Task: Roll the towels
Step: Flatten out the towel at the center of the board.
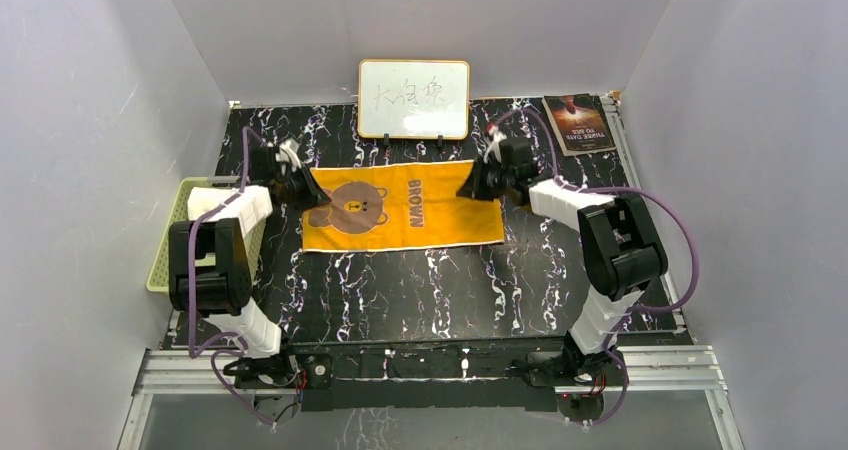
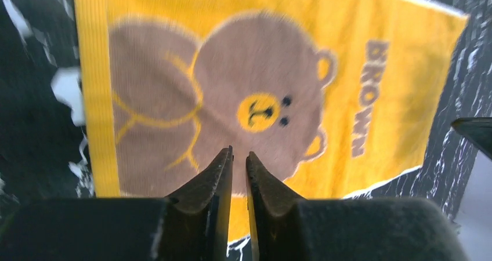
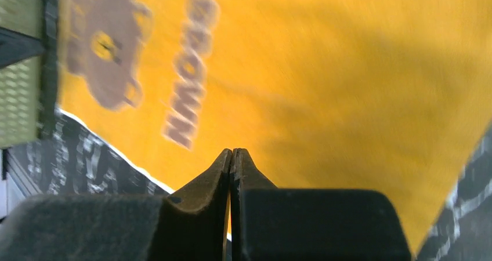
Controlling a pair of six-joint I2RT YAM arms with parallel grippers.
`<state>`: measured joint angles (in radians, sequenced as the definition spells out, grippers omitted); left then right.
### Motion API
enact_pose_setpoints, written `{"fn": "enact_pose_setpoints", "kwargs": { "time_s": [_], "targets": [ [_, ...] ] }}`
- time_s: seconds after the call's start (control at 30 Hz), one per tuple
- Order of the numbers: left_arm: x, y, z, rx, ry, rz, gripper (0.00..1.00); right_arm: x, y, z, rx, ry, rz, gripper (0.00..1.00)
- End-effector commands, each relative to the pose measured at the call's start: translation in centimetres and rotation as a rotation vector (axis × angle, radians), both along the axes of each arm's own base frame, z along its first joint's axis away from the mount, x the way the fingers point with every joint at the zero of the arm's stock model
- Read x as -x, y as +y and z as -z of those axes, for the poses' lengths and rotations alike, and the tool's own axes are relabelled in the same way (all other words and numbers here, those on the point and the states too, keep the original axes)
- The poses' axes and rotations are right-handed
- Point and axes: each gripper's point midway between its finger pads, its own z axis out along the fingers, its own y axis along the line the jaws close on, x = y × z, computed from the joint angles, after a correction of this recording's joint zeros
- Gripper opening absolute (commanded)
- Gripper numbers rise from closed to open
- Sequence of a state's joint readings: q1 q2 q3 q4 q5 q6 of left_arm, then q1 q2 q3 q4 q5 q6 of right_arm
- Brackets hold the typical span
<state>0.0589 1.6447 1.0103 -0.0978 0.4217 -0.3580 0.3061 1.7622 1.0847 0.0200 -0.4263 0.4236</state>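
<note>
Orange towel [image 1: 400,210]: spread flat and unrolled on the worktop [image 1: 430,290], just above the middle of the top view, its long side running across the frame.
Towel print: a brown bear on the left half, the word BROWN to the right of it, plain orange beyond that; a thin white edge runs along the lower side.
Left pincer [image 1: 322,199]: at the towel's left short edge in the top view. In the left wrist view [image 2: 239,155] the tips stand a narrow slit apart with no cloth between them, and the bear print [image 2: 232,87] fills the frame above them.
Right pincer [image 1: 462,192]: at the towel's upper right corner in the top view. In the right wrist view [image 3: 232,152] the tips are pressed together with nothing caught between, over plain orange cloth [image 3: 348,69].
Contact with cloth: none for either pincer.
Whiteboard [image 1: 414,98]: upright at the back, upper centre, with handwritten marks.
Dark booklet [image 1: 578,123]: flat at the upper right, well apart from the towel.
Green slotted basket [image 1: 165,260]: at the left edge of the worktop, partly behind the left arm [image 1: 215,260].
</note>
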Motion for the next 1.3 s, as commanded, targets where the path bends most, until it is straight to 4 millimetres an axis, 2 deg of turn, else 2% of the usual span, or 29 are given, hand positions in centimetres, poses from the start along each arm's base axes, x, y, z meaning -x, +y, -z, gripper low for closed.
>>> {"fn": "enact_pose_setpoints", "kwargs": {
  "time_s": [0.0, 0.2, 0.27, 0.37, 0.43, 0.5, 0.53, 0.6, 0.63, 0.7, 0.73, 0.77, 0.8, 0.87, 0.97, 1.03, 1.07, 1.17, 1.27],
  "targets": [
    [2.9, -0.7, 1.1, 0.073, 0.041, -0.032, 0.13, 3.8, -3.1, 4.4, 0.037, 0.130, 0.060, 0.00],
    [7.9, -0.6, 4.1, 0.059, 0.138, -0.071, 0.22, 8.6, -5.3, 7.4, 0.089, 0.209, 0.079, 0.00],
    [9.4, -0.9, 4.5, 0.085, 0.172, -0.092, 0.30, 10.1, -5.6, 7.8, 0.090, 0.239, 0.081, 0.00],
    [11.3, -2.1, 4.4, 0.158, 0.195, -0.099, 0.32, 12.6, -6.4, 8.4, 0.096, 0.291, 0.103, 0.00],
    [12.4, -2.4, 4.0, 0.173, 0.194, -0.104, 0.32, 13.4, -6.8, 7.9, 0.096, 0.289, 0.117, 0.00],
    [12.6, -2.2, 3.1, 0.158, 0.174, -0.106, 0.32, 13.1, -6.9, 6.6, 0.095, 0.255, 0.126, 0.00],
    [12.1, -2.0, 2.3, 0.145, 0.147, -0.098, 0.34, 12.4, -6.9, 5.7, 0.090, 0.228, 0.129, 0.00],
    [10.0, -2.2, -0.8, 0.144, 0.057, -0.042, 0.44, 10.0, -6.5, 2.4, 0.069, 0.134, 0.128, 0.01],
    [8.6, -2.4, -2.6, 0.139, 0.009, 0.003, 0.51, 8.4, -6.4, 0.4, 0.059, 0.076, 0.128, 0.10],
    [5.6, -2.5, -6.0, 0.108, -0.067, 0.103, 0.64, 4.8, -6.4, -3.7, 0.048, -0.036, 0.143, 0.40],
    [4.1, -2.0, -6.7, 0.059, -0.081, 0.137, 0.67, 3.0, -6.6, -5.1, 0.052, -0.072, 0.160, 0.52],
    [2.4, -1.2, -6.9, -0.001, -0.087, 0.152, 0.69, 1.1, -7.0, -6.5, 0.051, -0.111, 0.179, 0.59],
    [0.9, 0.0, -6.6, -0.064, -0.081, 0.158, 0.70, -0.4, -7.1, -7.6, 0.050, -0.141, 0.192, 0.60],
    [-1.9, 2.3, -4.9, -0.156, -0.039, 0.146, 0.68, -3.1, -8.0, -8.3, 0.056, -0.159, 0.232, 0.61],
    [-5.4, 4.5, -1.5, -0.237, -0.028, 0.110, 0.65, -5.7, -9.3, -7.0, 0.103, -0.133, 0.271, 0.60],
    [-7.3, 5.7, 0.0, -0.307, -0.055, 0.100, 0.66, -6.9, -10.1, -6.2, 0.156, -0.128, 0.282, 0.60],
    [-8.0, 6.3, 1.0, -0.343, -0.051, 0.096, 0.66, -7.5, -10.5, -4.6, 0.194, -0.103, 0.285, 0.59],
    [-9.7, 7.7, 2.1, -0.426, -0.049, 0.104, 0.66, -8.8, -10.8, -3.2, 0.241, -0.081, 0.273, 0.57],
    [-11.0, 8.1, 2.3, -0.454, -0.077, 0.107, 0.66, -9.3, -10.3, -2.2, 0.233, -0.060, 0.239, 0.55]
  ]
}}
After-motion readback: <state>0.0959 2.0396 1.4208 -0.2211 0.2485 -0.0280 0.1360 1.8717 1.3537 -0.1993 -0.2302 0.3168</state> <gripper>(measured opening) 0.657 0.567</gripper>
